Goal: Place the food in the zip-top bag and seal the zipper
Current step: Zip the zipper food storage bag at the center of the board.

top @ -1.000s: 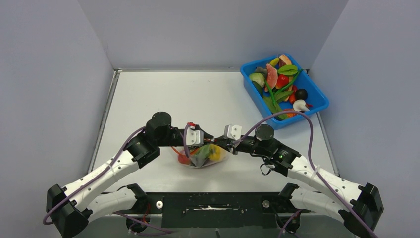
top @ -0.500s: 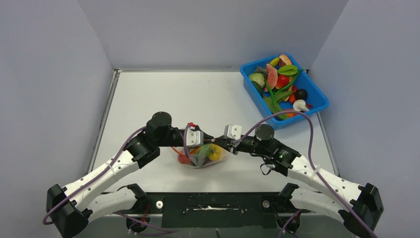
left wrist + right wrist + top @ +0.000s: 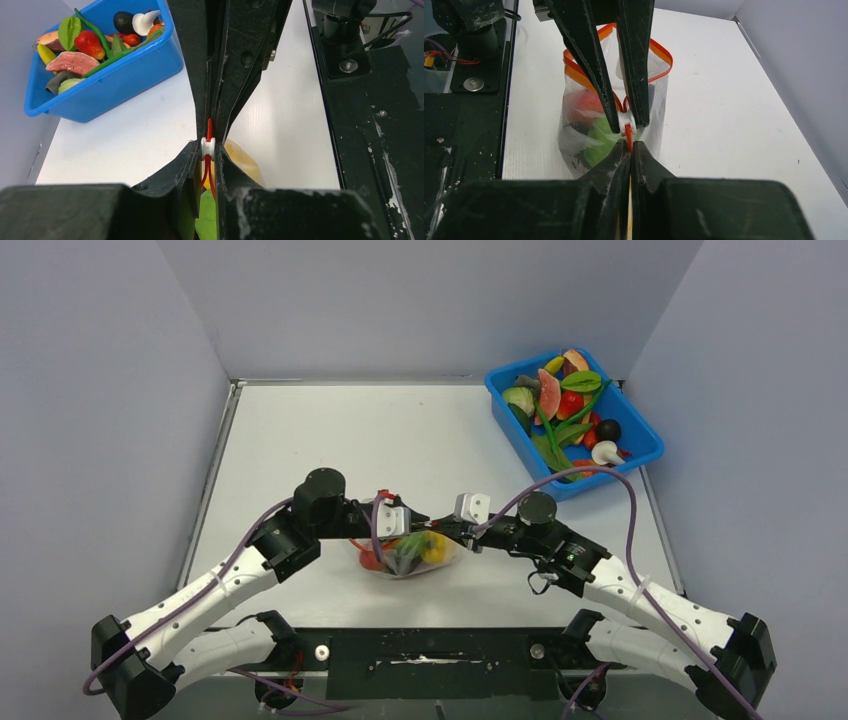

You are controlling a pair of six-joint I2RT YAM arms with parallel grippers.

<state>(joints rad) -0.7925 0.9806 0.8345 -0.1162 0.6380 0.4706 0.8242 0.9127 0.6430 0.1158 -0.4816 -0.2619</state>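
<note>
The clear zip-top bag (image 3: 405, 562) hangs between my two grippers near the table's front, with food inside: a yellow pepper (image 3: 433, 547), a red piece (image 3: 371, 560) and a green piece (image 3: 408, 546). My left gripper (image 3: 208, 152) is shut on the white slider (image 3: 208, 145) of the orange-red zipper (image 3: 659, 50). My right gripper (image 3: 629, 145) is shut on the zipper strip's end, right next to the slider (image 3: 626, 120). Behind the slider the bag's mouth (image 3: 611, 55) stands open in a loop. The grippers almost touch tip to tip (image 3: 440, 530).
A blue tub (image 3: 642, 453) full of other toy food stands at the back right; it also shows in the left wrist view (image 3: 125, 75). The black base plate (image 3: 430, 650) runs along the near edge. Grey walls enclose the white table (image 3: 400, 440).
Both arms have shifted only very slightly. The grips, the slider and the bag look the same.
</note>
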